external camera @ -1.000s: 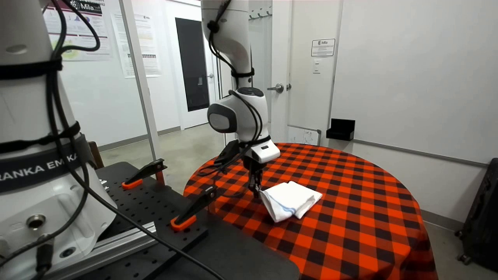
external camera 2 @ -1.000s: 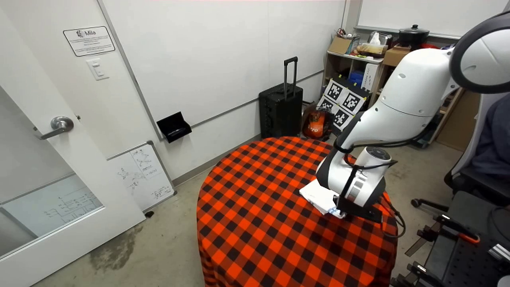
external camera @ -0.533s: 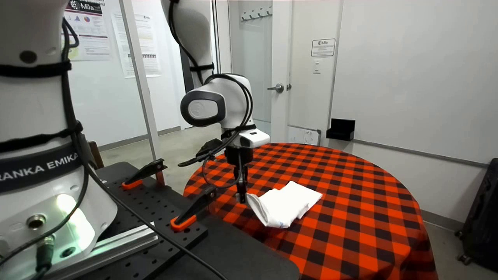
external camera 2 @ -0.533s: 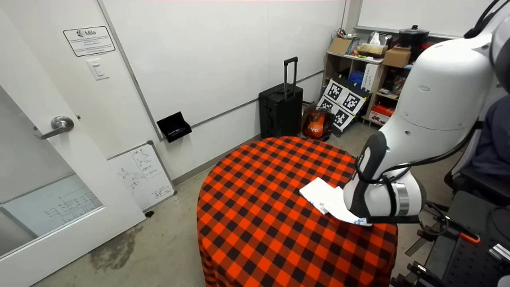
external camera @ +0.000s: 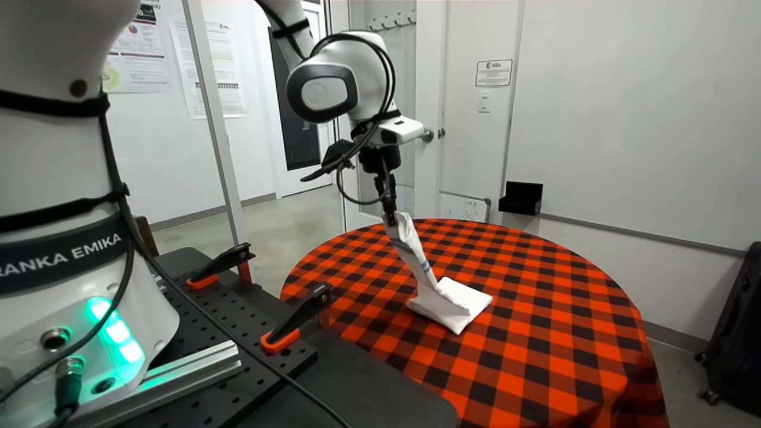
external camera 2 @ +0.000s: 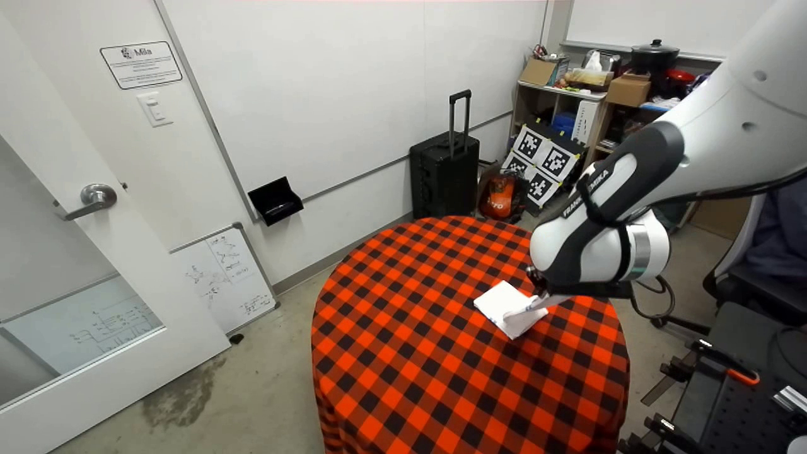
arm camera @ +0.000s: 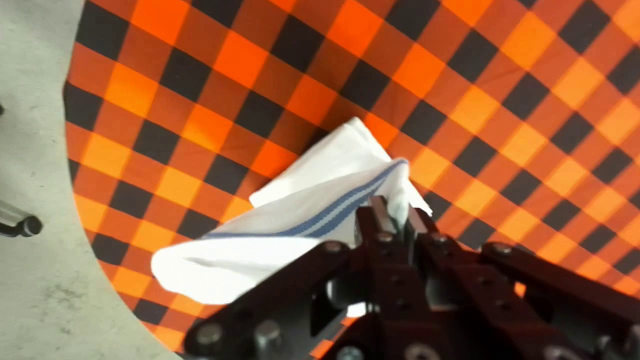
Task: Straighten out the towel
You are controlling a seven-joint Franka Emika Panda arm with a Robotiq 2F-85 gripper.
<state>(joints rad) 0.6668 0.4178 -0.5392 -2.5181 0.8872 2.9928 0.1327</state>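
Close by, two black-and-orange clamps sit on a black board. Next, the black end effector pinches the top of one white, blue-striped cloth towel. The bottom lies folded on the round, red-and-black checked surface. In an exterior view the white arm covers part of it. Behind, one open black box hangs on the wall, too dark inside to tell.

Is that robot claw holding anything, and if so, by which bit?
Yes: the gripper pinches the white towel by its raised end, beside the blue stripes; whether corner or edge, I cannot tell.
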